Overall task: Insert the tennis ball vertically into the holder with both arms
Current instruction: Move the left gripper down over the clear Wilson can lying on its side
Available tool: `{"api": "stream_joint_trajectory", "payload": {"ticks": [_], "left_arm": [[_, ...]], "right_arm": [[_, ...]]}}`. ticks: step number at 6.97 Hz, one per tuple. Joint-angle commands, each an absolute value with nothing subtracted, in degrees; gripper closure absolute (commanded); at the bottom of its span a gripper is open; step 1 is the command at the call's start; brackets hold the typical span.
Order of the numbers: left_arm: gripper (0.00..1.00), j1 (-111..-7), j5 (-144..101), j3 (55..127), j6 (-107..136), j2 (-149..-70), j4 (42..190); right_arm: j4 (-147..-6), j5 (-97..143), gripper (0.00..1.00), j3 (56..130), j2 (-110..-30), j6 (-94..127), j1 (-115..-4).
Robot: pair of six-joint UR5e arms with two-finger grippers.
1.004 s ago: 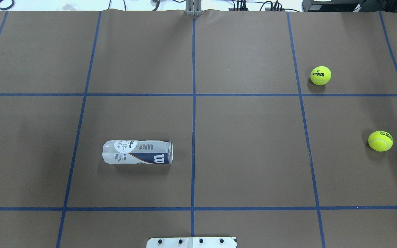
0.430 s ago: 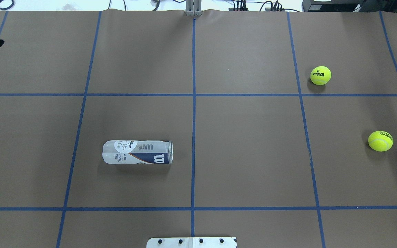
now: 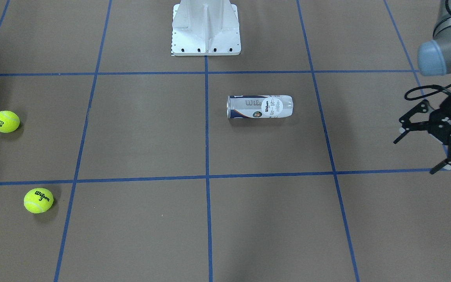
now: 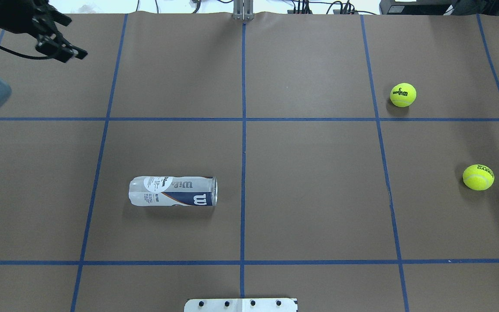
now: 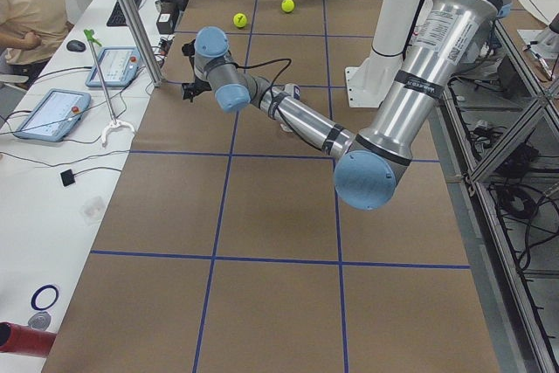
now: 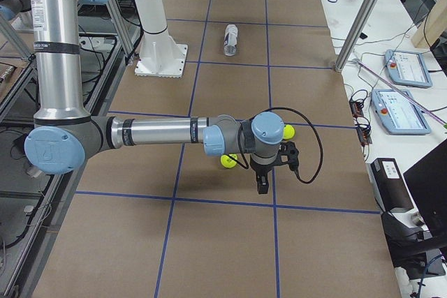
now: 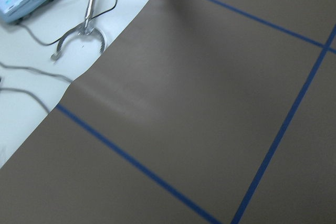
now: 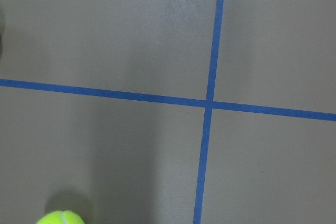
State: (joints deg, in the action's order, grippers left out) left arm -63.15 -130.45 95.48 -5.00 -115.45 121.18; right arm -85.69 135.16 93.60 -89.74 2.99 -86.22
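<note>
The holder (image 4: 173, 191) is a clear Wilson can lying on its side left of the table's centre line, its open mouth toward the centre; it also shows in the front view (image 3: 259, 106). Two yellow tennis balls rest on the right side, one farther back (image 4: 403, 95) and one nearer the edge (image 4: 478, 177). My left gripper (image 4: 77, 38) hangs open and empty over the far left corner, well away from the holder (image 3: 415, 156). My right gripper (image 6: 271, 172) shows only in the exterior right view, beside the balls; it is open and empty. One ball (image 8: 60, 217) peeks into the right wrist view.
The white robot base (image 3: 206, 31) stands at the table's near middle edge. Blue tape lines (image 4: 243, 130) divide the brown table into squares. A person (image 5: 26, 6) sits beyond the far side next to tablets (image 5: 52, 111) and a metal pole (image 5: 131, 19).
My left arm has come into the overhead view from the left edge and moved rightward over the far left corner. The holder and both balls have not moved.
</note>
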Motion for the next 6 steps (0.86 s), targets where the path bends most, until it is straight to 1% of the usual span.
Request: {"api": "stream_joint_trajectory", "payload": {"ticks": [1,3,4,5,6], "left_arm": [[0.00,-53.04,-125.53,98.86,-5.27,-116.28,120.68],[0.00,-46.61,-123.33,100.89,-5.62,-116.63,118.05],[0.00,-43.28,-120.09,102.55,-7.97,-117.85,112.64],[0.01,-38.72,-115.01,104.66,-10.78,-119.78,104.24],[0.01,-33.71,-108.87,104.94,-11.94,-122.84,98.41]], "right_arm": [[-85.69,135.26,0.00,93.60,-89.74,3.08,-86.22],[-85.69,135.26,0.00,93.60,-89.74,3.95,-86.22],[-85.69,135.26,0.00,93.69,-89.74,4.39,-86.22],[-85.69,135.26,0.00,93.69,-89.74,4.48,-86.22],[-85.69,135.26,0.00,93.69,-89.74,4.48,-86.22]]}}
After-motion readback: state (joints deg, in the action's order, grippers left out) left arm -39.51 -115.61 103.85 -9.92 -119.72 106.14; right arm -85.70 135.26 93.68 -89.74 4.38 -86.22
